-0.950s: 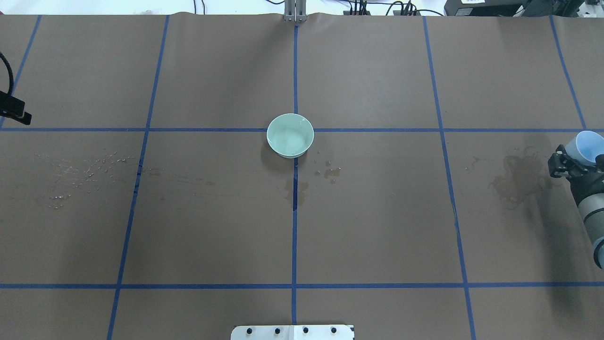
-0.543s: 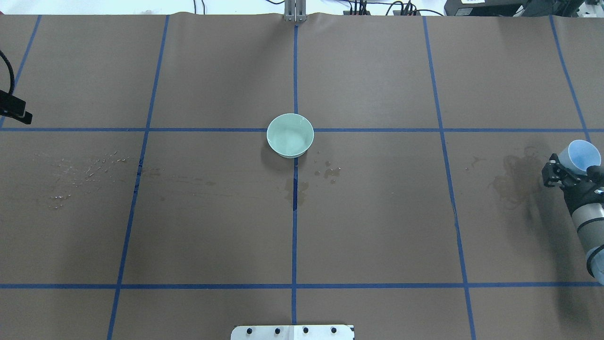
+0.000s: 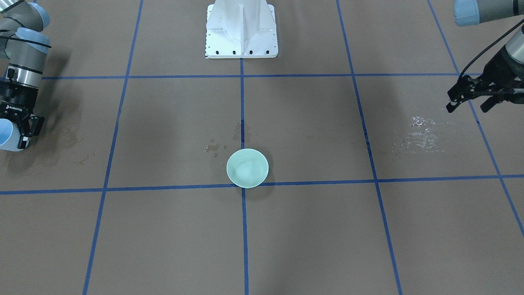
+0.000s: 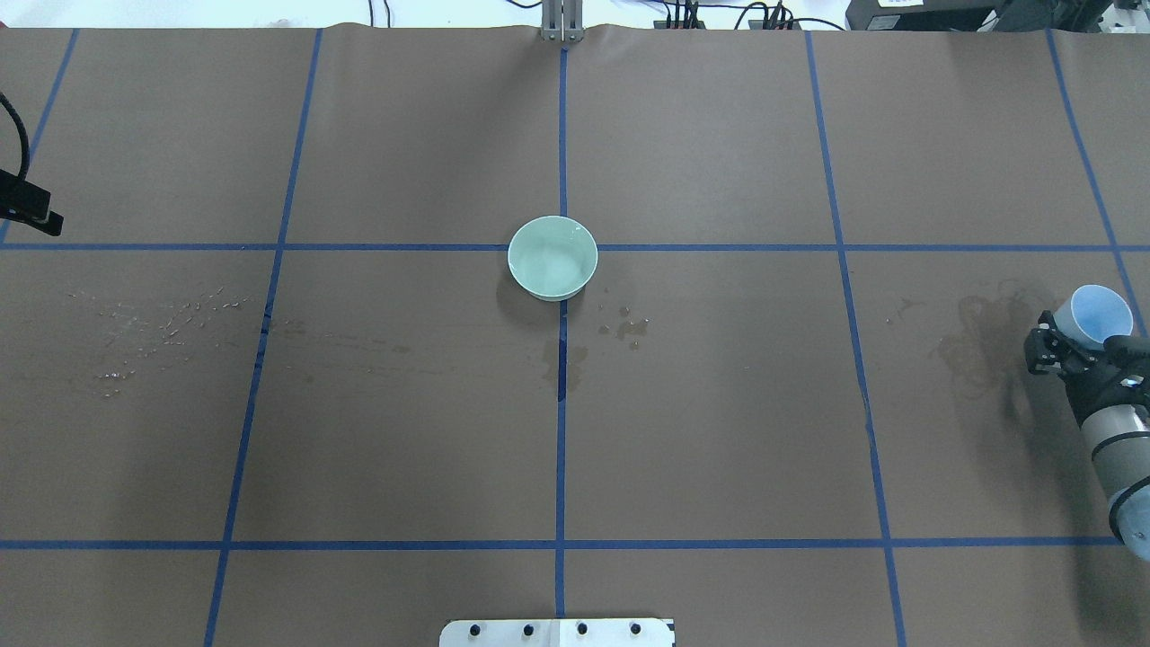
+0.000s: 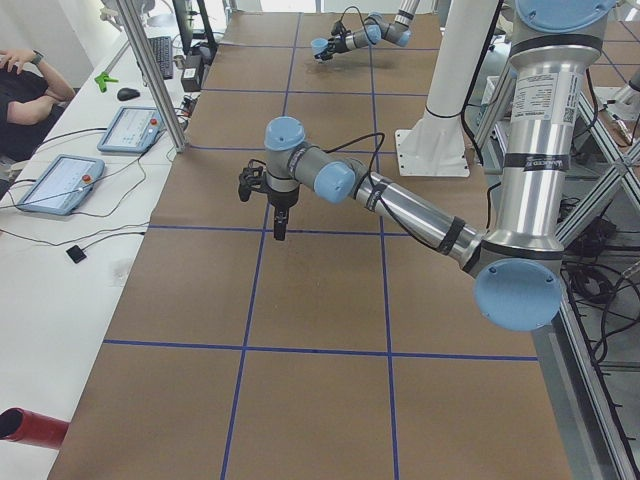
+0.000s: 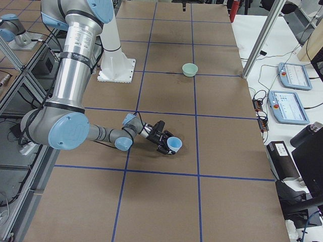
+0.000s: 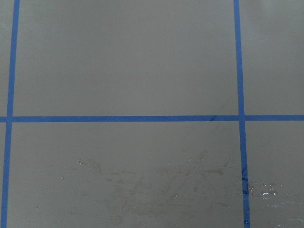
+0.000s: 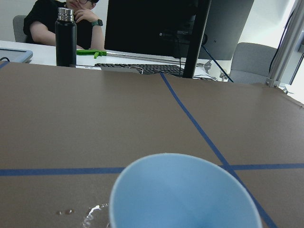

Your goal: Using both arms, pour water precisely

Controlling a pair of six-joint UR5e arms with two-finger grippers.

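A pale blue cup (image 4: 1094,314) is held at the table's right edge, with my right gripper (image 4: 1083,343) shut on it; the same cup (image 3: 7,137) shows tilted, low over the table. I cannot tell from its inside (image 8: 185,194) whether it holds water. A mint-green bowl (image 4: 552,257) stands at the centre on the tape cross. Spilled water (image 4: 157,323) glistens on the left part of the mat. My left gripper (image 3: 467,105) hovers open and empty beyond that wet patch (image 3: 417,133).
The robot's white pedestal (image 3: 241,30) stands at the table's near middle. Dark damp stains (image 4: 984,346) lie beside the cup, and drops (image 4: 624,325) lie near the bowl. A person (image 5: 25,100), tablets and a black bottle (image 8: 65,38) are at the side desk.
My right gripper has carried the blue cup back toward the robot's side and slightly inward. The left gripper has barely shifted. The bowl has not moved.
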